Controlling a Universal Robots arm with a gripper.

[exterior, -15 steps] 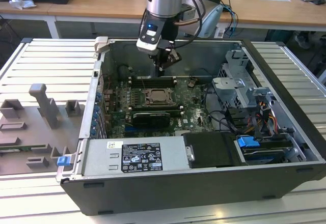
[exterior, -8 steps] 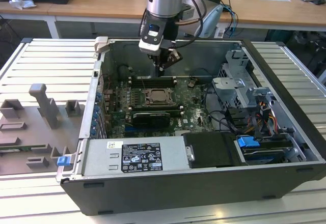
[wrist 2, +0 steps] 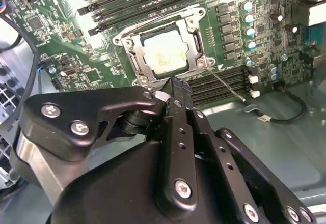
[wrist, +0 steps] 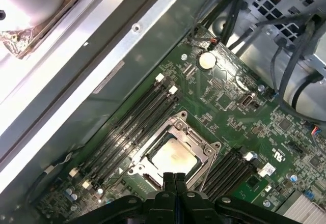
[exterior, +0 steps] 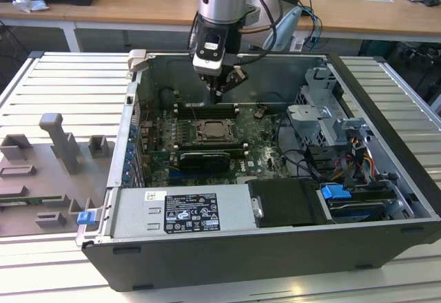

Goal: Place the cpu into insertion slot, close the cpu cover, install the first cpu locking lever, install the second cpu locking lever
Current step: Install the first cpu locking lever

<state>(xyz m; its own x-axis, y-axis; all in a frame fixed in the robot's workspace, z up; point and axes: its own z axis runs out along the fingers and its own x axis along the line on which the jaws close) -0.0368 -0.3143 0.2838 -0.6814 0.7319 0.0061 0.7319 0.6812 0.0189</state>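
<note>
The cpu lies pale and square in the insertion slot on the green board. The cpu cover lies flat around it as a silvery frame; in the first wrist view the cpu shows through the cover. A thin metal locking lever sticks out slantwise from one corner of the socket. My gripper hangs above the socket's far edge, a little off the board. Its black fingers are pressed together with nothing between them. The gripper points down toward the socket's rim.
Long black memory slots flank the socket on two sides. The open case's back wall stands close behind the gripper. A drive cage with cables fills the exterior view's right, a power supply the front. Grey fixtures stand outside on the left.
</note>
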